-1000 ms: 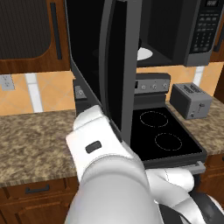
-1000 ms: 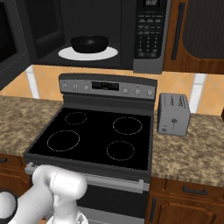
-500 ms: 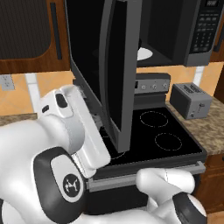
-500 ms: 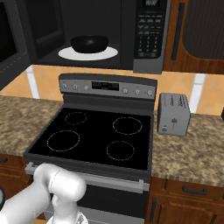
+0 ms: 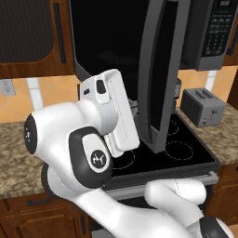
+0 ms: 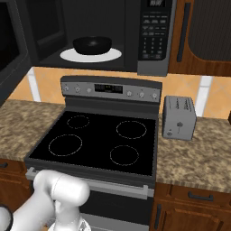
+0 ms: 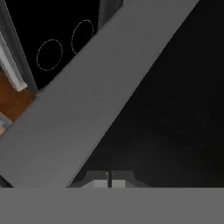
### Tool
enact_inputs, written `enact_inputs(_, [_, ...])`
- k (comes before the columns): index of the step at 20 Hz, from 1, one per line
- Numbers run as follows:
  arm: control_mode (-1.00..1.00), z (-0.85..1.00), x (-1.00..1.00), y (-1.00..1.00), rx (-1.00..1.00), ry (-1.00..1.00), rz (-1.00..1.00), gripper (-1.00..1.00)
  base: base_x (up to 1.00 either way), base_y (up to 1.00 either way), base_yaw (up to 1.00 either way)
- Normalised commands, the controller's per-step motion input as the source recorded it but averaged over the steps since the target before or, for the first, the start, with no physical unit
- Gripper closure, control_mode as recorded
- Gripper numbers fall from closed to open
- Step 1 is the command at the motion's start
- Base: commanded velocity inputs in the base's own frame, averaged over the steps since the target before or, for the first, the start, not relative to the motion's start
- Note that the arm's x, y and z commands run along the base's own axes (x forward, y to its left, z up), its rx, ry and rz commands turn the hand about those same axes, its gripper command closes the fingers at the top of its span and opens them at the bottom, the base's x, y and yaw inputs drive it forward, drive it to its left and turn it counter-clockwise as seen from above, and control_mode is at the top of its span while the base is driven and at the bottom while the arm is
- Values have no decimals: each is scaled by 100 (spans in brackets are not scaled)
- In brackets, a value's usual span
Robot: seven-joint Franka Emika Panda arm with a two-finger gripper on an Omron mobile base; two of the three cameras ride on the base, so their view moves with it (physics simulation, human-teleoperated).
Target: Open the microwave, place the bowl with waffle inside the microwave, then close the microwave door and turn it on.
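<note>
The pincer [image 7: 109,179], its tips drawn together on nothing, sits hard against the outer face of the microwave door [image 5: 160,74], which stands swung open with its long axis upright. Beyond it, the bowl with waffle [image 6: 92,44] already rests on the white turntable plate [image 6: 72,56] inside the microwave [image 6: 155,36], so my guess is the door wants pushing toward that cavity.

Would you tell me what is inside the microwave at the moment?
Inside the microwave, the black bowl sits on the white turntable plate. The bowl's rim hides whatever lies in it, so the waffle cannot be confirmed.
</note>
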Motion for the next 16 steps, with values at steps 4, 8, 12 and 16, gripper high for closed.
enact_inputs(4, [-100,10,91,-100,0,-17,-5,100,0,0,0])
enact_inputs(8, [-100,49,98,-89,14,-22,10,100,0,0,0])
enact_inputs(12, [-100,73,100,-43,34,-23,36,100,0,0,0])
enact_inputs(16, [-100,56,100,-17,35,-14,48,100,0,0,0])
